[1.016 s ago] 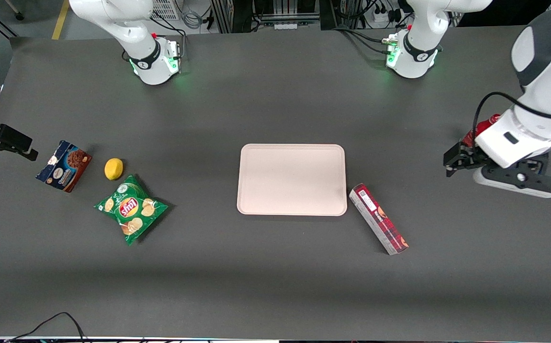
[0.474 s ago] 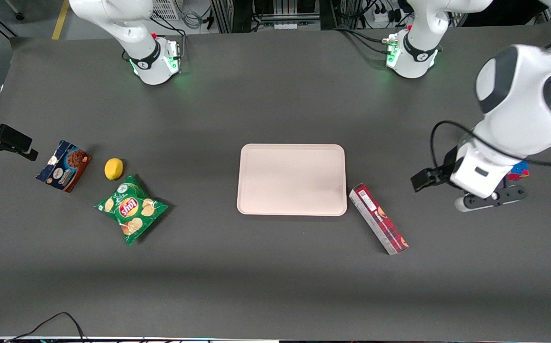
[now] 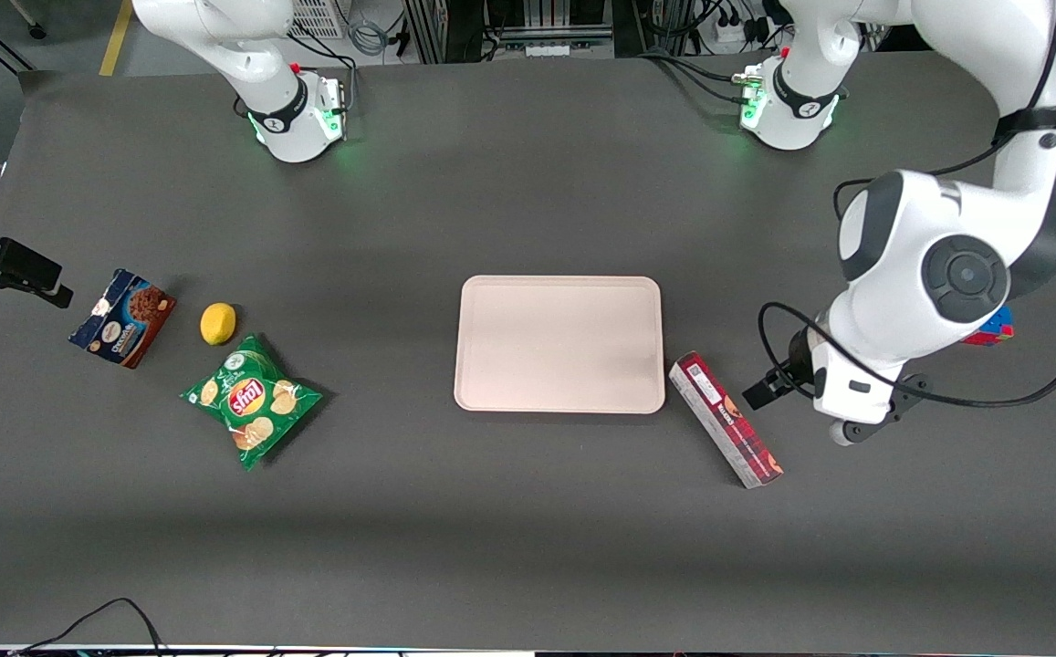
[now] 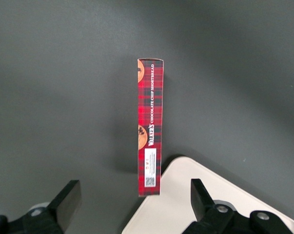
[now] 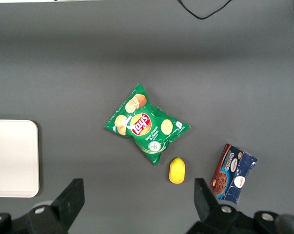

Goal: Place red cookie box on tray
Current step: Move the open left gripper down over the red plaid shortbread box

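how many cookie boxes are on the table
2. The red cookie box lies beside the tray, under the open gripper hovering above it. A blue-brown cookie box lies toward the parked arm's end, beside the lemon. The arm may hide others.

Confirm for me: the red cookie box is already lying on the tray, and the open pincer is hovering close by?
Not quite. The red cookie box lies on the table beside the tray, as the front view shows. The pincer is open, near the box.
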You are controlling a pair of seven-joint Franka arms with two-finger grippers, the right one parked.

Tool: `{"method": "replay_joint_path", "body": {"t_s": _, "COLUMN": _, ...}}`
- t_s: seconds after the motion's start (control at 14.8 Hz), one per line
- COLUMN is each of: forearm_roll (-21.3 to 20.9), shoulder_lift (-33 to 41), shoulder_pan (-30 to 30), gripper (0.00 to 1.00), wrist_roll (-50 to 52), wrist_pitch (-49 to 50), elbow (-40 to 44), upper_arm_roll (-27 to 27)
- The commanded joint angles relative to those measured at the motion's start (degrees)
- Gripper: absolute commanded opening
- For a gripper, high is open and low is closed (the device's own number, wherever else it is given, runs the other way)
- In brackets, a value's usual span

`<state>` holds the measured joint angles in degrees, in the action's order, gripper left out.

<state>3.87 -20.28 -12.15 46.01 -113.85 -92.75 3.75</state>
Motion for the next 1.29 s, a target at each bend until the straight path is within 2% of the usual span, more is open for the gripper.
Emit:
{"method": "replay_joint_path", "body": {"t_s": 0.0, "forearm_roll": 0.09, "shoulder_lift": -2.91, "shoulder_pan": -0.51, "gripper": 1.0, "wrist_roll": 1.97, "wrist_pitch": -6.1, "elbow": -1.91, "upper_arm_roll": -0.24}}
{"method": "replay_joint_path", "body": {"t_s": 0.47, "forearm_roll": -0.35, "shoulder_lift": -10.3, "shoulder_pan": -1.21, "gripper": 1.0, "wrist_roll": 2.06, "wrist_pitch": -14.37, "elbow": -1.73, "upper_arm_roll": 0.03}}
{"method": "replay_joint_path", "body": {"t_s": 0.74, "forearm_roll": -4.03, "shoulder_lift": -13.38, "shoulder_pan": -1.21, "gripper": 1.0, "wrist_roll": 2.15, "wrist_pitch": -16.83, "elbow": -1.73, "upper_arm_roll": 0.03}}
{"method": "replay_joint_path", "body": {"t_s": 1.22, "forearm_roll": -4.04, "shoulder_lift": -17.25, "shoulder_pan": -1.13, "gripper": 1.0, "wrist_roll": 2.32, "wrist_pitch": -19.47, "elbow": -1.64, "upper_arm_roll": 0.03}}
